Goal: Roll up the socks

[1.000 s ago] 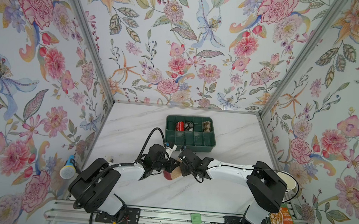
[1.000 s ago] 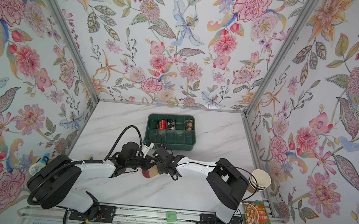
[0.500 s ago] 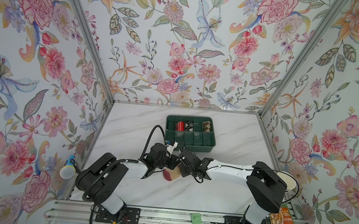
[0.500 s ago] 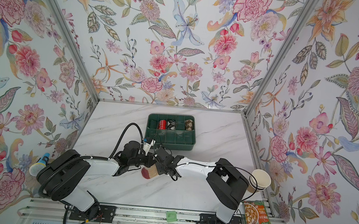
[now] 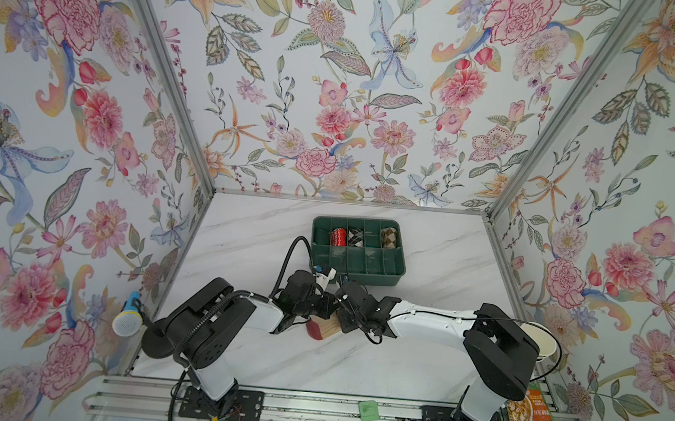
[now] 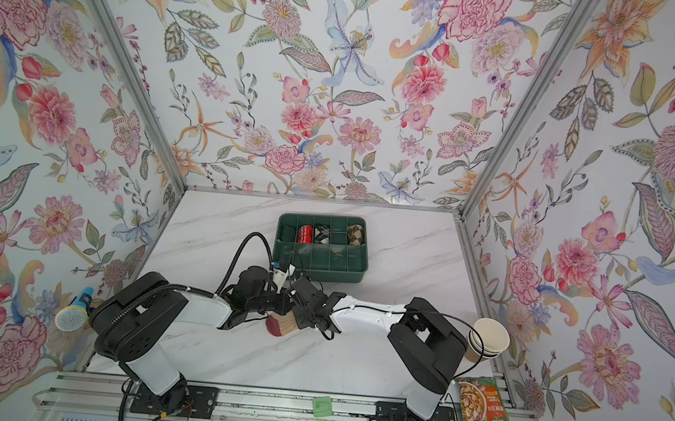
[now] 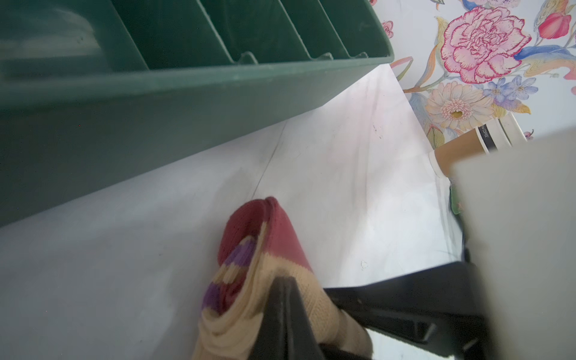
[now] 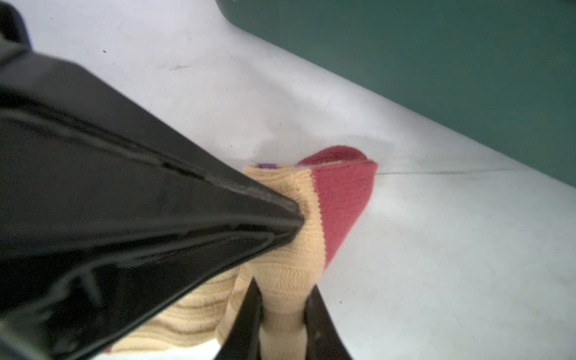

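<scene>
Where left hand grips, sock half hidden.

Floral wallpaper covers the far, left and right walls, joined by aluminium corner posts. A white marble tabletop, evenly lit, has a metal rail along its near edge.

White arms, black joints (looped cables)

Microphone lies left; paper cups, snack packet right.
</scene>
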Action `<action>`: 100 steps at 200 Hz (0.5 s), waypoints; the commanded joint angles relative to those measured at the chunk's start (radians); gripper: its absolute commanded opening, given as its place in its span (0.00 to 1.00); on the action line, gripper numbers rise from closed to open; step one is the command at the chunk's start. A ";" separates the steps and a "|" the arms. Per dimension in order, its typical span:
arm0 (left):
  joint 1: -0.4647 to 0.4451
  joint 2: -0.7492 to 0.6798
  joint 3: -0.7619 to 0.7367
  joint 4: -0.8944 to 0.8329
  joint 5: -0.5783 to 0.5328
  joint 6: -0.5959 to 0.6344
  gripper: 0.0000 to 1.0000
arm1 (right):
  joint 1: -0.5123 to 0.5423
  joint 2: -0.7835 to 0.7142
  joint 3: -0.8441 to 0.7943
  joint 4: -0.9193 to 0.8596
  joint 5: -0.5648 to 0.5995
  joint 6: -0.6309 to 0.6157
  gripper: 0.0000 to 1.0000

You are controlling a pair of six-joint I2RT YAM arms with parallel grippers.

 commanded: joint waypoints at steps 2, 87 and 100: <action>-0.015 0.047 -0.011 -0.061 -0.029 0.022 0.00 | 0.008 0.001 -0.002 0.005 -0.014 -0.021 0.11; -0.077 0.076 -0.092 0.000 -0.097 0.014 0.00 | -0.030 -0.046 -0.046 0.066 -0.091 -0.001 0.29; -0.087 0.090 -0.098 0.016 -0.106 0.012 0.00 | -0.040 -0.063 -0.060 0.078 -0.106 0.006 0.35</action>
